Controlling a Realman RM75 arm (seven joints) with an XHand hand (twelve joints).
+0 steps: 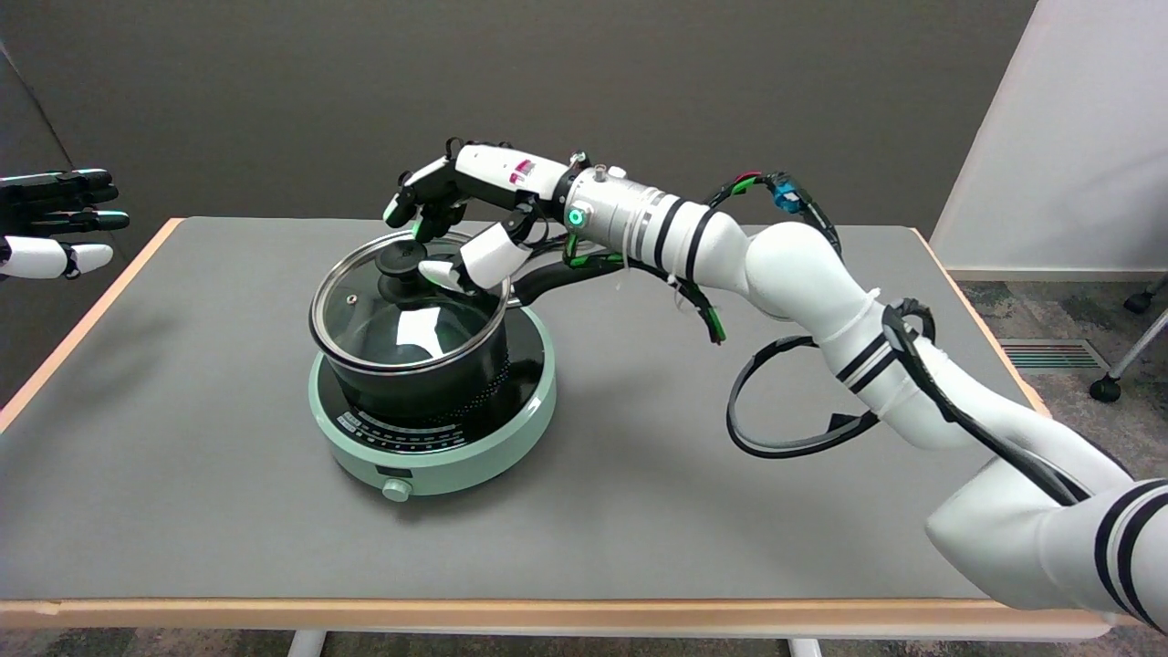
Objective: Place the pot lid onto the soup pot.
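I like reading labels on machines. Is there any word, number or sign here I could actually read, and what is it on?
None can be read.
White markings on the hotplate front panel: too small.
Pink label on the right hand: blurred.
Sticker on the pot lid: too small.

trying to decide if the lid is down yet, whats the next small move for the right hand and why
Probably spread the fingers and lift the right hand straight up. The glass pot lid appears to sit on the rim of the soup pot, roughly level, on the green cooker. The fingers are around the lid's black knob; whether they grip it I cannot tell.
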